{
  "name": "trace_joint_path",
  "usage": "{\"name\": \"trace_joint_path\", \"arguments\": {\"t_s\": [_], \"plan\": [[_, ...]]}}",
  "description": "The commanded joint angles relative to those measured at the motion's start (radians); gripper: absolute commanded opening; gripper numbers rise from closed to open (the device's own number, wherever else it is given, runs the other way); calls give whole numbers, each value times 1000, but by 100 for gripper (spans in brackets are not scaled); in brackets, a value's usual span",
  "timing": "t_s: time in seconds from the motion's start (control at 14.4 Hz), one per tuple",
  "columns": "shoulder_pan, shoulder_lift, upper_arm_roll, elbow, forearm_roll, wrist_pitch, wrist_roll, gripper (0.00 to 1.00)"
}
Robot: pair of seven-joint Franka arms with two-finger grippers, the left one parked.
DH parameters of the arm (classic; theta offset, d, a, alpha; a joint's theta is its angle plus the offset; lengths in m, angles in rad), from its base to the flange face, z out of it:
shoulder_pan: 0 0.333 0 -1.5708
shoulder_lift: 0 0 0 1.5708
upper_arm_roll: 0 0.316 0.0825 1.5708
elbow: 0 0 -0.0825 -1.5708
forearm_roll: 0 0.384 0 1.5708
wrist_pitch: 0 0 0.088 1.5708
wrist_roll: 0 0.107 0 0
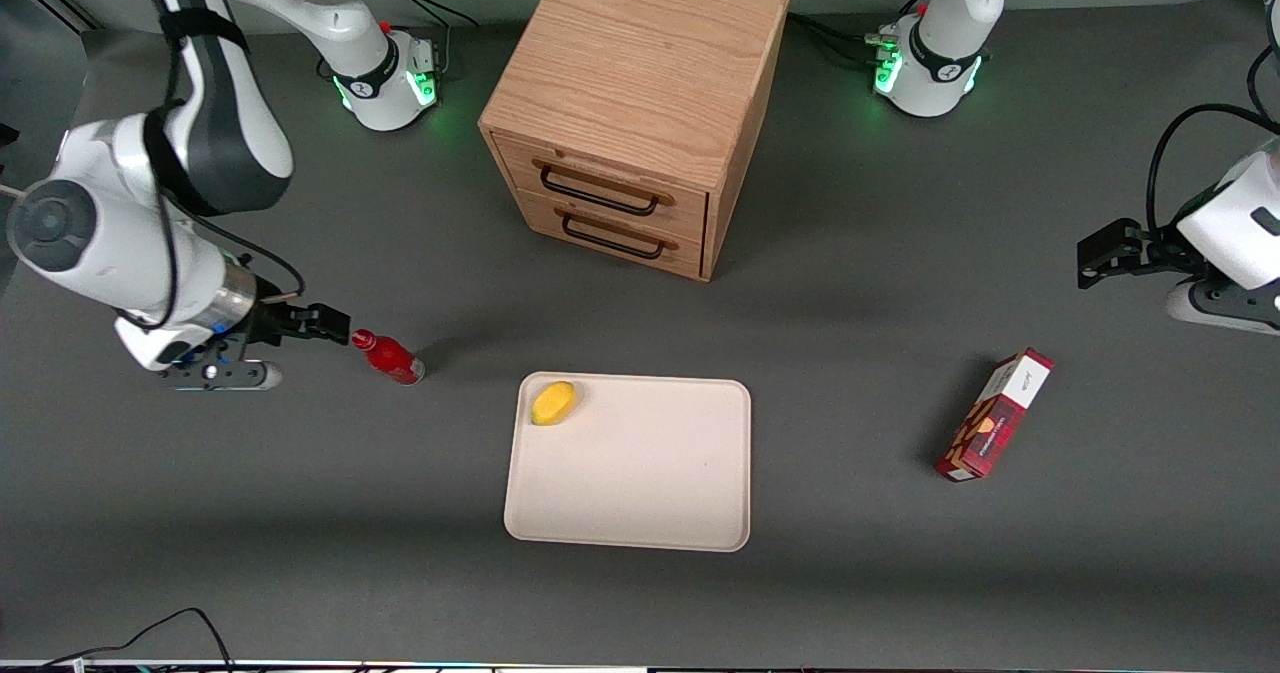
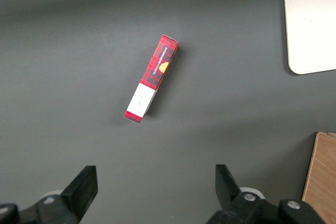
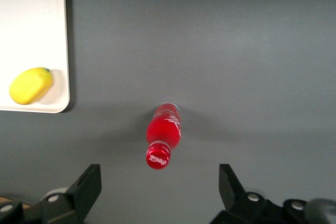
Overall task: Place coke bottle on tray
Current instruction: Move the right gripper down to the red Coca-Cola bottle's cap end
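Observation:
The coke bottle (image 1: 388, 356), small and all red, lies on the grey table with its red cap (image 3: 158, 158) pointing at my gripper. My right gripper (image 1: 325, 323) hovers high up, off the cap end, toward the working arm's end of the table. It is open, and its two black fingers (image 3: 89, 184) stand wide apart high above the cap without touching it. The cream tray (image 1: 640, 493) lies flat on the table beside the bottle, toward the middle, and slightly nearer the front camera. One corner of the tray (image 3: 31, 24) shows in the right wrist view.
A yellow lemon (image 1: 553, 402) sits on the tray's corner closest to the bottle. A wooden two-drawer cabinet (image 1: 630, 93) stands farther from the front camera than the tray. A red patterned carton (image 1: 995, 414) lies toward the parked arm's end.

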Motion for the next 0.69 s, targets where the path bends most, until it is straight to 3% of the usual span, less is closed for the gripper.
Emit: {"name": "trace_joint_path", "arguments": {"t_s": [0.0,0.35,0.62], "plan": [[-1,-37,20,-139,-17,125,-29,99],[-4,-54,22,-272,-24,268,-67,99],[-4,-48,22,-280,-24,283,-70,91]]}}
